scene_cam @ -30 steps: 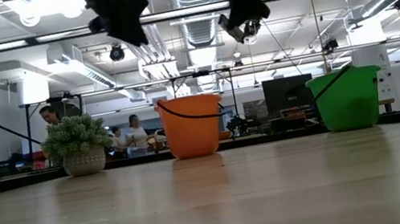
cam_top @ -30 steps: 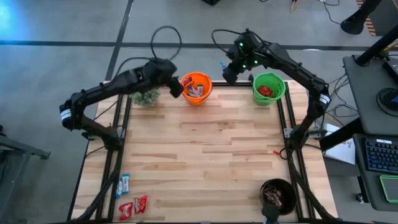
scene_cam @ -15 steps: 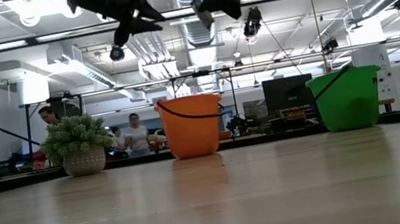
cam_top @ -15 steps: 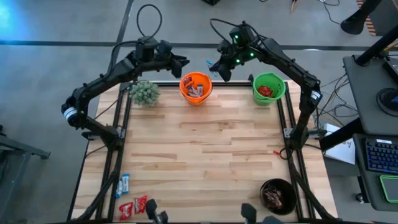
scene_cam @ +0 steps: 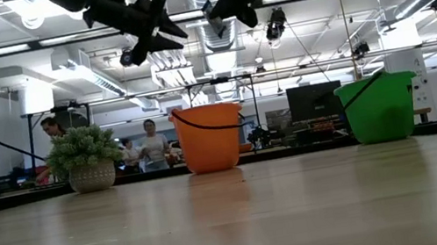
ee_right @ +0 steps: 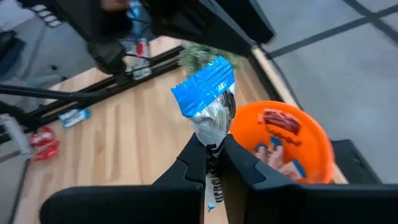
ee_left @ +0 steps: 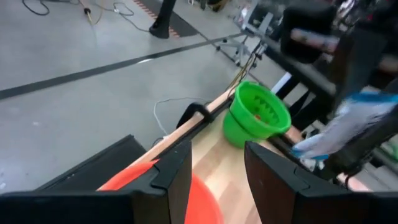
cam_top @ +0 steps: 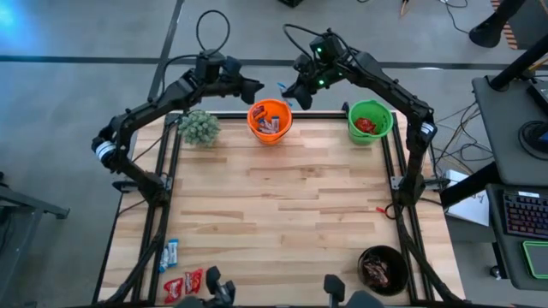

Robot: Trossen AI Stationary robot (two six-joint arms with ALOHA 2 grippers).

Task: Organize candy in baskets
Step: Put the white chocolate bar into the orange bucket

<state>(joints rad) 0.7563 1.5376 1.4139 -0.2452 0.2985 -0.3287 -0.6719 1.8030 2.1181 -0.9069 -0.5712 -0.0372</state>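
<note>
My right gripper hangs high beyond the table's far edge, just past the orange basket, shut on a light blue-and-white candy. My left gripper hovers open and empty on the far left side of the same basket, its fingers pointing toward the right gripper. The orange basket holds several candies. The green basket holds red ones, and the black basket at the near right holds dark ones. Loose blue and red candies lie flat at the near left corner. My right gripper pinches the blue-and-white candy between its two fingers at the silvery stretch about its middle. The blue end sticks out past the fingertips and the other end runs back between the fingers. The candy is lifted clear, high above the table.
A fuzzy grey-green plant stands at the far left, beside the orange basket. The two grippers are close together above the far edge. The wooden tabletop is bare across its middle. People show in the room behind.
My left gripper rose from beside the orange basket's left rim, moved past the far edge and tipped from pointing down to about level, facing right. My right gripper, still shut on the candy, moved left from between the orange and green baskets toward the orange one.
</note>
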